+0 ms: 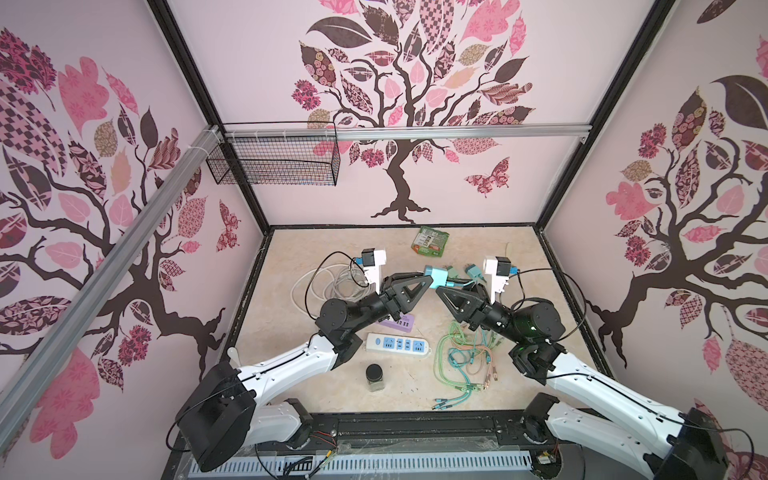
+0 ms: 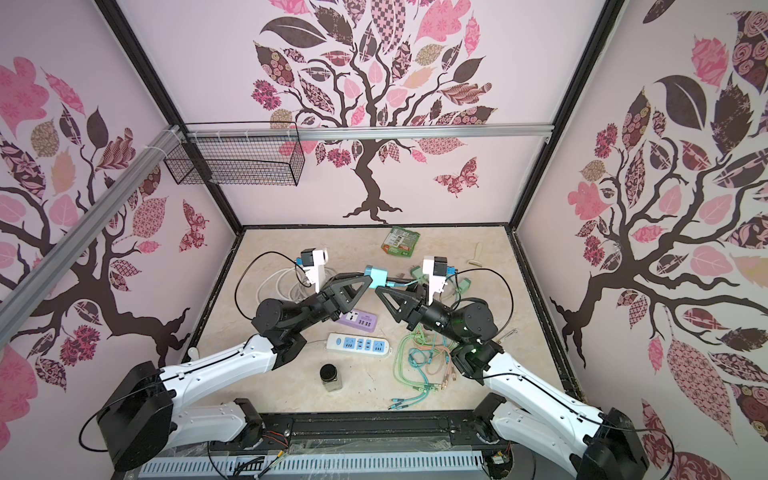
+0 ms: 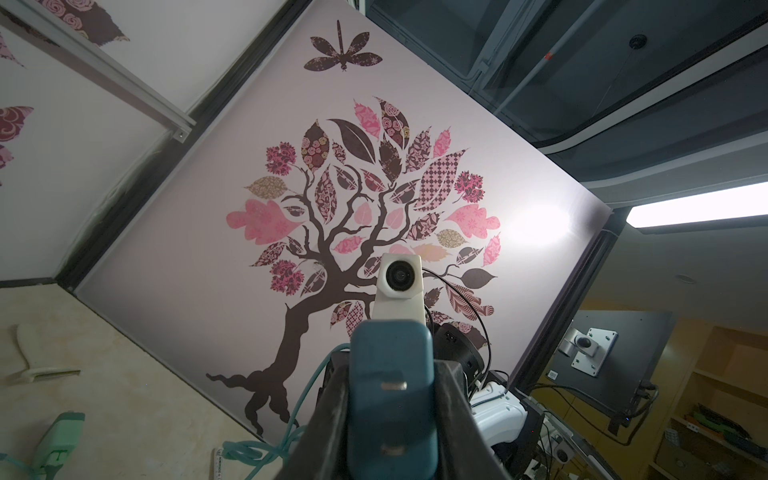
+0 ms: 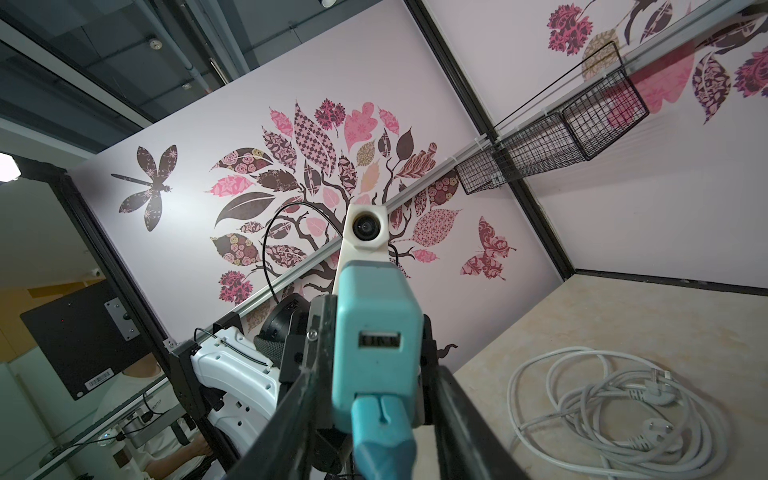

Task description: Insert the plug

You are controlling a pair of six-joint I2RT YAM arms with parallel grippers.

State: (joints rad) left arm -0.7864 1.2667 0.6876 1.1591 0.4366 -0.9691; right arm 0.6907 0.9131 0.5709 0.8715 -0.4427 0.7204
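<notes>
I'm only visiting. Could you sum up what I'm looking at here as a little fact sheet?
Left gripper: clamped on a teal charger block, held above the table
Right gripper: at the teal USB plug, grip unclear
USB plug: at one port of the block; other port empty
Table: white power strip, purple power strip, loose cables, jar

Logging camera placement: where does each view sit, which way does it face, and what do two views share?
Top views: high over the front edge, looking down across the table; left arm, right arm, left pincer, right pincer show.
Left wrist: on the left arm, facing rightward; its fingers grip the teal adapter; right arm's camera beyond.
Right wrist: on the right arm, facing leftward; its fingers flank the plug; left arm's camera beyond.
Shared: both wrist views show the teal adapter.
</notes>
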